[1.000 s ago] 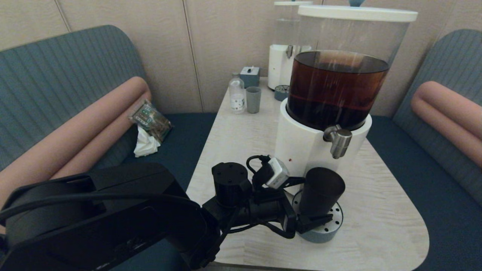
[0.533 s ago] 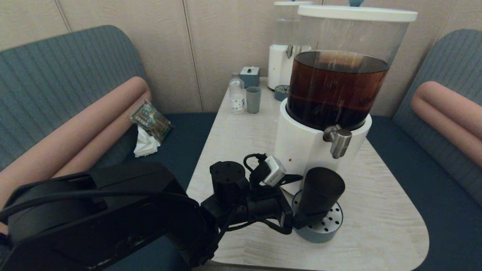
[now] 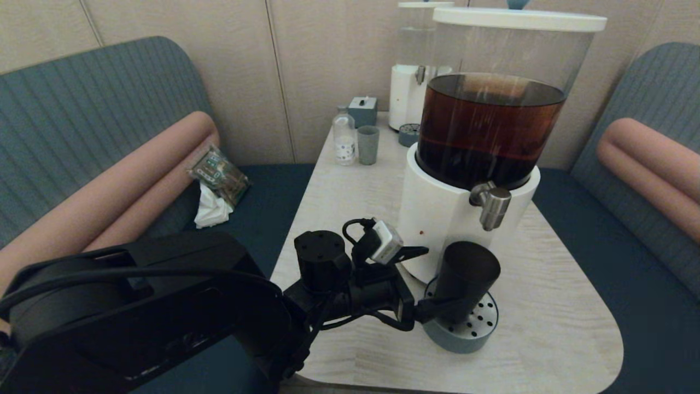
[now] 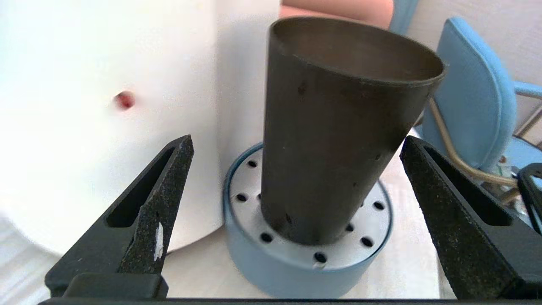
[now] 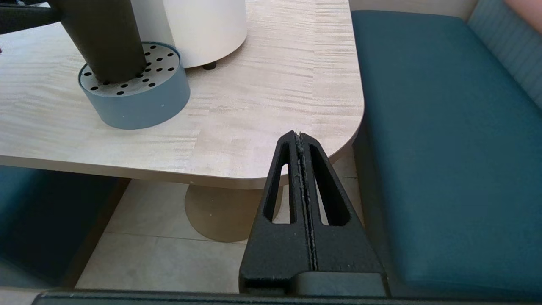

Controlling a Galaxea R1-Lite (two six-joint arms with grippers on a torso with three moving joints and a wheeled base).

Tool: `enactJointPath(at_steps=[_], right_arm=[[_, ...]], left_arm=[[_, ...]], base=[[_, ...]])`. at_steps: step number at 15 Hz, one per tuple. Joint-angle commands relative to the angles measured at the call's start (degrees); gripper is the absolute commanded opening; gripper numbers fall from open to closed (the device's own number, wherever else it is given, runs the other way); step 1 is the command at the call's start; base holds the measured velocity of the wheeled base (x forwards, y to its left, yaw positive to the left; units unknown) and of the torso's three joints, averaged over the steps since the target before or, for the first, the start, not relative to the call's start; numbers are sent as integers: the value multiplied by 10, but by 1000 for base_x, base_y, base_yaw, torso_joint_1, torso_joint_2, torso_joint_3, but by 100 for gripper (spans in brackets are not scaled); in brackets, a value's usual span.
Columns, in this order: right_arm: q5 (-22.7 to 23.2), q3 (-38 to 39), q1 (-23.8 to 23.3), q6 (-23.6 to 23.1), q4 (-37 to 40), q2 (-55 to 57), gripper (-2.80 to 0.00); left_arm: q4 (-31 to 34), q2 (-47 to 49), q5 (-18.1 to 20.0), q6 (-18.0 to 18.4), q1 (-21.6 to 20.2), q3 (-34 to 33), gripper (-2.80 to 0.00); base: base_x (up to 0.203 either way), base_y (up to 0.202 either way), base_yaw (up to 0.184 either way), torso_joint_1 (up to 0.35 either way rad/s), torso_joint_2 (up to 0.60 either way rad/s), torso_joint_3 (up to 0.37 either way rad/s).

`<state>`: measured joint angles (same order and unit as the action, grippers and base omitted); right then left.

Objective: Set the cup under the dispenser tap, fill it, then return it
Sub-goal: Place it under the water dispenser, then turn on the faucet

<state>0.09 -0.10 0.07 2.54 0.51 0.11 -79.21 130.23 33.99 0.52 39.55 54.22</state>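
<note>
While the cup [image 3: 466, 280] stands upright, mouth up, the left tool [image 4: 292, 203] flanks it, released. At 5 o'clock off the pale wood counter [image 3: 547, 306], the right tool [image 5: 301, 140] is clenched.

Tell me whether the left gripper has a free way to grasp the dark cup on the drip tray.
Probably yes: the left gripper is open, one finger on each side of the cup, nothing between them.
</note>
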Motion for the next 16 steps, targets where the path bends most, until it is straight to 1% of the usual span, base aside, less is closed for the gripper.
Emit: enactJointPath(at_steps=[1,8,10,11,13,16], right_arm=[[0,0,0,0,0,1,-280],[0,0,0,0,0,1,-280],[0,0,0,0,0,1,-280],[0,0,0,0,0,1,-280],[0,0,0,0,0,1,-280],[0,0,0,0,0,1,-280]], left_arm=[[-6,-4,2,2,-6,-9,0],[-21,-35,3,7,-11,-65,0],[-45,-47,1,6,-13,-87,0],[-53,-53,-6,7,-14,-100,0],[-68,-80,-17,7,-15,-128,0],[-72,-144,-22,5,-20,-181,0]], base=[[0,0,0,0,0,0],[0,0,0,0,0,0],[0,0,0,0,0,0],[0,0,0,0,0,0],[0,0,0,0,0,0],[0,0,0,0,0,0]])
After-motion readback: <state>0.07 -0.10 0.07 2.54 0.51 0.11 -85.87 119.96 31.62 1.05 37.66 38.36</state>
